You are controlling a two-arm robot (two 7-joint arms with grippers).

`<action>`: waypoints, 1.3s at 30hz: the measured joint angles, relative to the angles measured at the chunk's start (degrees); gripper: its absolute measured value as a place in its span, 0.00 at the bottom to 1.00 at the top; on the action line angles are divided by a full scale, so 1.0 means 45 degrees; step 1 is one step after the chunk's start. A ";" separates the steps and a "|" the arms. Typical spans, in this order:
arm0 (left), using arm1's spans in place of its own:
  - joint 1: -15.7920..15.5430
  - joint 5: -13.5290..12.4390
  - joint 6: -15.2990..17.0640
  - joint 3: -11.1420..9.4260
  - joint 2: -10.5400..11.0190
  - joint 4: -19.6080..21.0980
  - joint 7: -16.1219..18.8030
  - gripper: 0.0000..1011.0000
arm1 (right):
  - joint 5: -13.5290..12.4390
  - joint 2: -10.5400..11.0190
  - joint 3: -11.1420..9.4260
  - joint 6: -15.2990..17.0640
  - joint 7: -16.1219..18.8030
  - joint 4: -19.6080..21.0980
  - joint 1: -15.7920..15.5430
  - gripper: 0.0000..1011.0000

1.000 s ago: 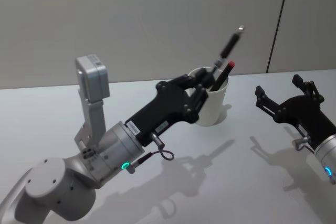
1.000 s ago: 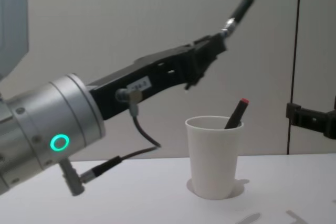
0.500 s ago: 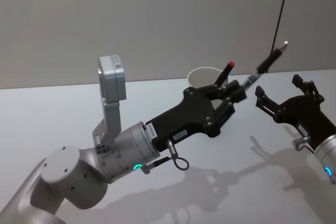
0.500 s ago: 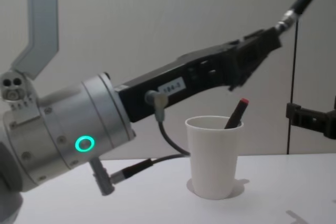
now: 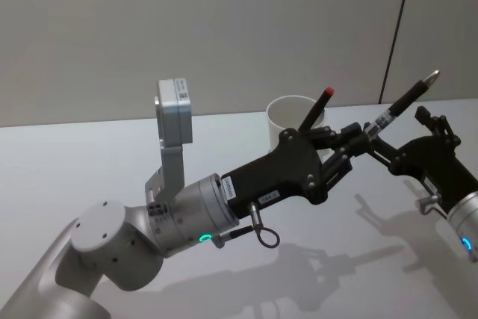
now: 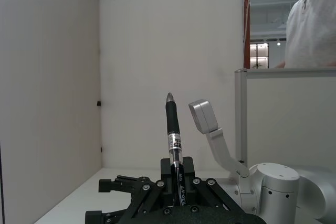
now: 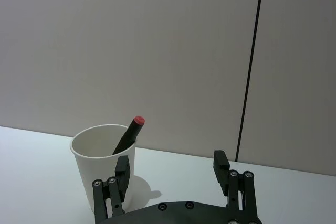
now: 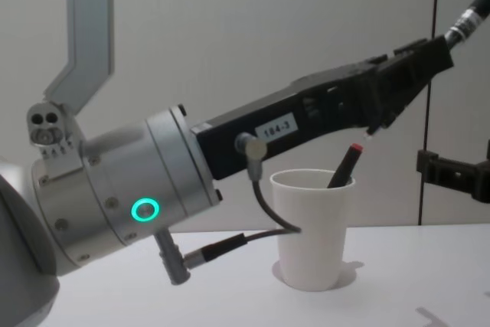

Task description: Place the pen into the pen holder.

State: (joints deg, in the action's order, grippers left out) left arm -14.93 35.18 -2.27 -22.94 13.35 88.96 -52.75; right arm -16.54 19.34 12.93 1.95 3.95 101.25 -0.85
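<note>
Gripping the pen [image 5: 403, 102] in my left pincer [image 5: 358, 143], jaws clamped on its barrel | pen slants up, above and right of the pen holder [image 5: 282, 119] | right pincer [image 7: 171, 162] spread wide, right of the pen holder

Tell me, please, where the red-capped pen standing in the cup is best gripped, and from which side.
Probably by its upper end: the red-capped pen leans out above the rim of the cup, while the wall hides the rest. Come from above, along its lean.
</note>
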 joint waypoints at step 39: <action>-0.0172 -0.0002 0.0048 -0.0105 -0.0106 -0.0184 -0.0406 0.12 | -0.6147 0.3347 -0.2105 -0.0504 0.3514 0.2762 -0.3354 0.99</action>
State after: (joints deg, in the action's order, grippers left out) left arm -15.70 35.17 -2.06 -23.41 12.87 88.13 -54.58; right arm -44.20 34.40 3.45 -0.32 19.76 113.69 -15.94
